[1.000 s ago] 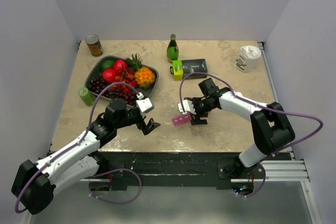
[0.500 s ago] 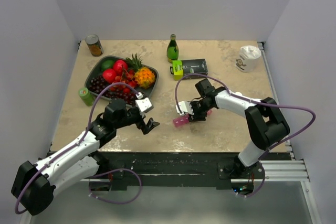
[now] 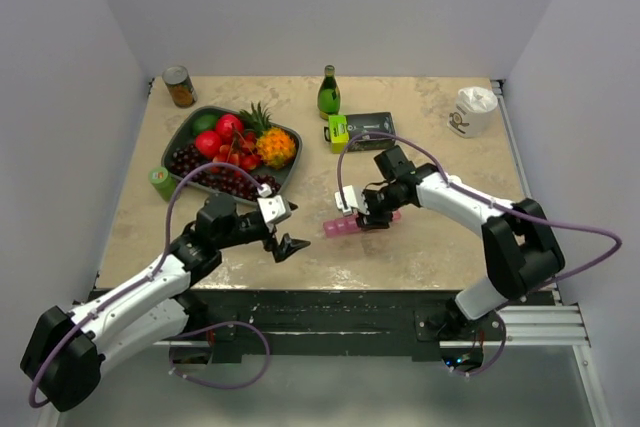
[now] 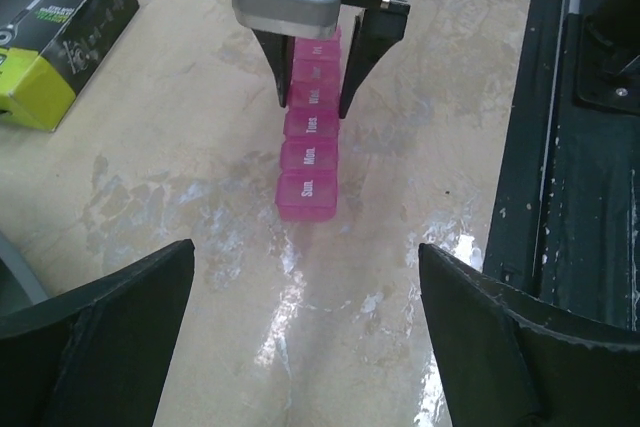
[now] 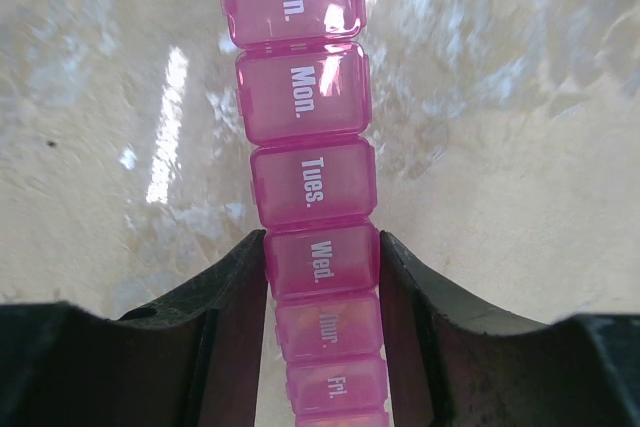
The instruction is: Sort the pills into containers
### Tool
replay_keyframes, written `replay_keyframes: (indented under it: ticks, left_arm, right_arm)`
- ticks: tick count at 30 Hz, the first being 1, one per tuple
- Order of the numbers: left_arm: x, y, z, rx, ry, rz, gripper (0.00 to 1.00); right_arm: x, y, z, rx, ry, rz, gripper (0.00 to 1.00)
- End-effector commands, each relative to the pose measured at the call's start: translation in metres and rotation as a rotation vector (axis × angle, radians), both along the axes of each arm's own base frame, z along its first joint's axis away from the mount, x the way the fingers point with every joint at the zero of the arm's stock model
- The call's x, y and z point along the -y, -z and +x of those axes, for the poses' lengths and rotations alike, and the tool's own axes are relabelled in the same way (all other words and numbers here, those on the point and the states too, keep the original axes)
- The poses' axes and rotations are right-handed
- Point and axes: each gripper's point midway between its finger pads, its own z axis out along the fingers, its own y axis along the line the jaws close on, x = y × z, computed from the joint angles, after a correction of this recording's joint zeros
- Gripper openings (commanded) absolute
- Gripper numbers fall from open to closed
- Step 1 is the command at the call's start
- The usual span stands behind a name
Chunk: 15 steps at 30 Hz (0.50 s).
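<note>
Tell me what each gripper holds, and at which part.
The right gripper is shut on the organiser, jaws on both long sides at the Wed. compartment. The left gripper is open and empty.

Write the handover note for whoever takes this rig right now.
Right end effector: shut on the organiser, fingers either side of the Wed. compartment.
Left end effector: open, holding nothing, facing the organiser's Sun. end.
Organiser: held just above the table, near the front middle; lids in view closed.
Done: organiser gripped. No pills in view, none sorted.
Left: open lids, find the pills, sort them.
</note>
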Motion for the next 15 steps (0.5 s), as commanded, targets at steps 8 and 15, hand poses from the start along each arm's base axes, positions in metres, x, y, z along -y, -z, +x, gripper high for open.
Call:
replay_keyframes:
  ticks: [8, 15]
  left_arm:
    - [0.073, -0.015, 0.009, 0.177, 0.098, 0.012, 0.97]
    - [0.085, 0.006, 0.014, 0.188, 0.089, 0.112, 0.92]
  right_arm:
    - [-0.036, -0.054, -0.040, -0.033, -0.078, 0.191, 0.16]
    - [-0.039, -0.060, -0.042, -0.026, -0.088, 0.216, 0.15]
